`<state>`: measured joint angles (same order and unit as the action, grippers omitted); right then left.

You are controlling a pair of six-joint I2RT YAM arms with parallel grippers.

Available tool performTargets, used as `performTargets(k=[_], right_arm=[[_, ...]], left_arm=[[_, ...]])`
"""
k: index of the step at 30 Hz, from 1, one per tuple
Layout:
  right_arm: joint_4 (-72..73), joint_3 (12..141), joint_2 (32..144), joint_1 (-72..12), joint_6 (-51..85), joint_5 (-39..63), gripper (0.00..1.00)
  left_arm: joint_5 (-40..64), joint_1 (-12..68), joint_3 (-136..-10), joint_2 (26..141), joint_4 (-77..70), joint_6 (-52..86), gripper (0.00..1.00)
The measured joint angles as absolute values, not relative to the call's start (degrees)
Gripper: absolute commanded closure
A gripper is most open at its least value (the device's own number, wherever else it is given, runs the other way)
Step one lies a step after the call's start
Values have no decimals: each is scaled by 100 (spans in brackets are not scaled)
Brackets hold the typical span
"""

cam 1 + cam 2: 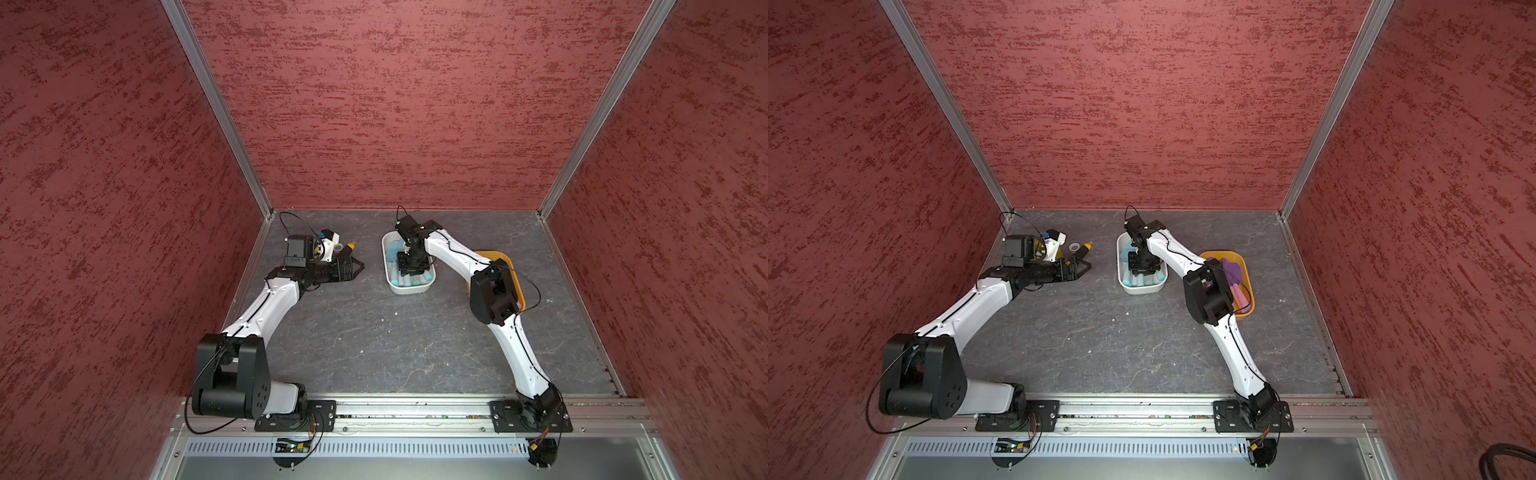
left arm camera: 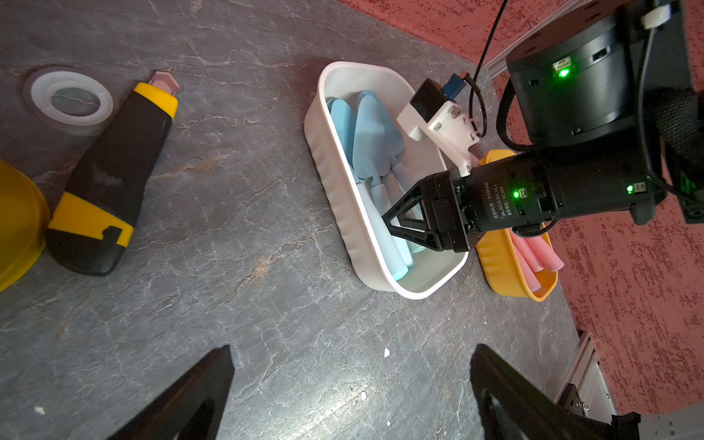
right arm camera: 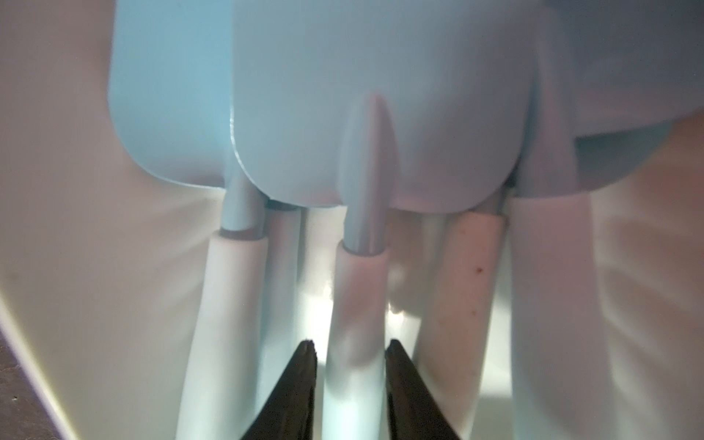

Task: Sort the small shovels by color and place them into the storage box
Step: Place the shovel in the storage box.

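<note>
The right gripper (image 3: 351, 344) reaches down into the white box (image 2: 344, 198). Its jaws stand slightly parted on either side of the handle of a light-blue shovel (image 3: 362, 152), with a thin gap showing on one side. Other light-blue shovels (image 2: 375, 141) lie alongside it in the same box. Just past that box, an orange box (image 2: 499, 266) holds the purple-and-pink shovels (image 1: 1229, 270). The left gripper (image 2: 350, 381) hangs with its jaws spread wide above the dark grey, veined tabletop (image 1: 374, 332). Ahead of it lie a black-and-yellow tool (image 2: 110, 183) and a tape ring (image 2: 70, 99). Mottled red walls (image 1: 395, 104) enclose the table.
</note>
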<state>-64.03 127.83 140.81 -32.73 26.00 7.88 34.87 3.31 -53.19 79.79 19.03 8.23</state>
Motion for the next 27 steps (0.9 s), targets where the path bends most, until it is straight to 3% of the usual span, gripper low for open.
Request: performTargets(k=[13, 17, 21, 25, 26, 27], right_arm=[[-6405, 12761, 13876, -3273, 2517, 698, 55], [-6331, 12383, 13170, -3273, 2397, 458, 54], [-5835, 11297, 11786, -3273, 2134, -102, 49], [-4873, 9776, 10263, -3225, 1739, -738, 32], [-4534, 9310, 9859, -3179, 1640, -884, 21], [-4187, 8823, 9467, -3116, 1511, -1037, 2]], left_arm=[[3483, 316, -5319, 7968, 1909, 779, 0], [3483, 314, -5365, 7902, 2001, 593, 0], [3441, 309, -5583, 7797, 2209, 246, 0], [3247, 298, -5621, 7594, 2237, -174, 0], [3170, 290, -5618, 7546, 2239, -287, 0], [3081, 279, -5596, 7491, 2222, -410, 0]])
